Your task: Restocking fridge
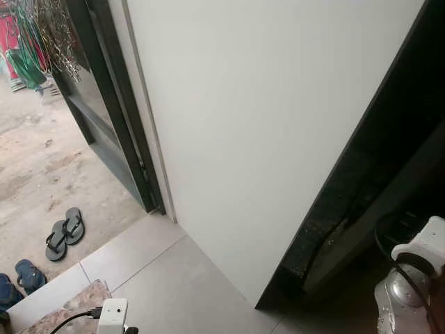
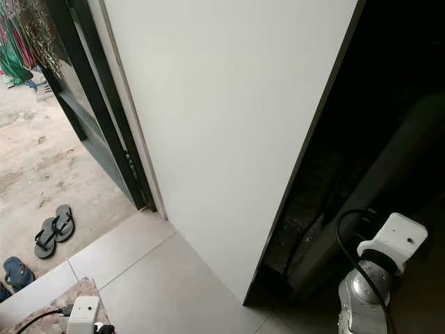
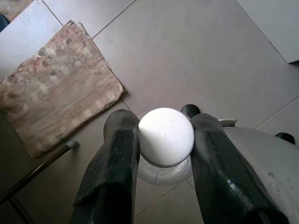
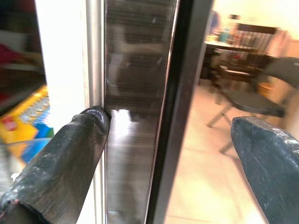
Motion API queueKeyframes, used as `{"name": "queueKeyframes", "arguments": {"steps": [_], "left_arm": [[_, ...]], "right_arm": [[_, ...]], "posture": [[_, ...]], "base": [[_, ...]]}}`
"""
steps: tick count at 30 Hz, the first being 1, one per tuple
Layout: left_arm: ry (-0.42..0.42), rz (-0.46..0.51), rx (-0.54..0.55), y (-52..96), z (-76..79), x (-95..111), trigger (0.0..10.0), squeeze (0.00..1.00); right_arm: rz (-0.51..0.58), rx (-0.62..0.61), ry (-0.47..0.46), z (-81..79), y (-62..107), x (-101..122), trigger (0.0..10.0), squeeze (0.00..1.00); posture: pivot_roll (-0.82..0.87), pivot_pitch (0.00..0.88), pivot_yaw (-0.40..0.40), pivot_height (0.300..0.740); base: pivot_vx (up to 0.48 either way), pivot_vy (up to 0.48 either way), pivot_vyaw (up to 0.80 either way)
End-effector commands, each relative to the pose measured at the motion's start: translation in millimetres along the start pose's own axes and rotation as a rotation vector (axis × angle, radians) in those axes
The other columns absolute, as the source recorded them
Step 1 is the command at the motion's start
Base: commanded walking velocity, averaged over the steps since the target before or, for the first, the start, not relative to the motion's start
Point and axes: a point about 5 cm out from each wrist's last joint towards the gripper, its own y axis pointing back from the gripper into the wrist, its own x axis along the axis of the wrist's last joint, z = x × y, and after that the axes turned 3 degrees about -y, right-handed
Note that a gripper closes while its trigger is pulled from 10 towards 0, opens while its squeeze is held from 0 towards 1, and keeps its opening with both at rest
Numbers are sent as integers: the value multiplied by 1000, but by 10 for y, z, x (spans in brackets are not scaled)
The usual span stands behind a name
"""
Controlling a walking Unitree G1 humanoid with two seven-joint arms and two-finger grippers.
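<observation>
Black fingers of your left gripper [image 3: 163, 154] are clamped on a bottle with a white ribbed cap [image 3: 166, 136], hanging low over the grey tiled floor [image 3: 196, 60] near a worn patterned mat [image 3: 56, 88]. Your right gripper [image 4: 170, 154] is spread wide around the dark edge of the fridge door [image 4: 135, 107], one finger [image 4: 60, 158] touching it, with colourful packages blurred inside. Further out you've got the fridge's big white side panel [image 1: 264, 125], then flip-flops [image 1: 64, 233] on the dirt outside the doorway.
</observation>
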Motion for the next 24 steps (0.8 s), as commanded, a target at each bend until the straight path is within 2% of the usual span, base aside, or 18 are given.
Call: {"name": "queueKeyframes", "arguments": {"steps": [1,6,7,8,10,11,15,16,17,18,19,20,21,22,24], "left_arm": [[-18,-3,-11,6,8,-26,10000,0],[-23,-2,-16,3,17,-17,10000,0],[-24,-3,-16,3,15,-17,10000,0],[-24,-4,-16,3,14,-17,10000,0],[-24,-6,-15,4,10,-20,10000,0],[-22,-9,-16,5,9,-27,10000,0],[-18,-17,-16,6,8,-40,10000,0],[-16,-22,-17,7,7,-47,10000,0],[-17,-33,-19,10,3,-64,10000,0],[-17,-33,-19,10,3,-64,10000,0],[-17,-42,-22,13,-3,-81,10000,0],[-17,-43,-24,14,-5,-85,10000,0],[-27,-49,-29,17,-8,-96,10000,0],[-35,-54,-32,21,-21,-107,10000,0],[-25,-55,-27,22,-39,-109,10000,0]], "right_arm": [[-186,-154,60,397,129,-375,10000,0],[-284,-168,70,496,236,-583,10000,0],[-368,-148,55,500,292,-720,10000,0],[-400,-137,52,497,313,-772,10000,0],[-496,-71,60,462,405,-931,10000,0],[-564,2,90,422,496,-1053,10000,0],[-703,93,145,404,684,-1256,10000,0],[-771,150,178,384,791,-1342,10000,0],[-863,248,251,351,959,-1453,10000,0],[-863,248,251,351,959,-1453,10000,0],[-901,358,352,316,1086,-1517,10000,0],[-908,392,382,305,1118,-1532,10000,0],[-925,507,460,273,1211,-1568,10000,0],[-942,688,585,237,1353,-1617,10000,0],[-967,770,594,203,1422,-1636,10000,0]], "posture": [[-52,32,-2,740],[-55,39,-1,740],[-59,43,-1,740],[-59,43,-1,740],[-60,48,0,740],[-62,53,-1,740],[-61,56,3,740],[-61,59,8,740],[-76,62,18,740],[-76,62,18,740],[-86,61,24,740],[-86,61,24,740],[-85,64,25,740],[-78,65,21,740],[-70,64,19,740]], "base": [[0,0,0],[0,0,0],[0,0,0],[0,0,0],[0,0,0],[0,0,0],[0,0,0],[0,0,0],[0,0,0],[0,0,0],[0,0,0],[0,0,0],[0,0,0],[0,0,0],[0,0,0]]}}
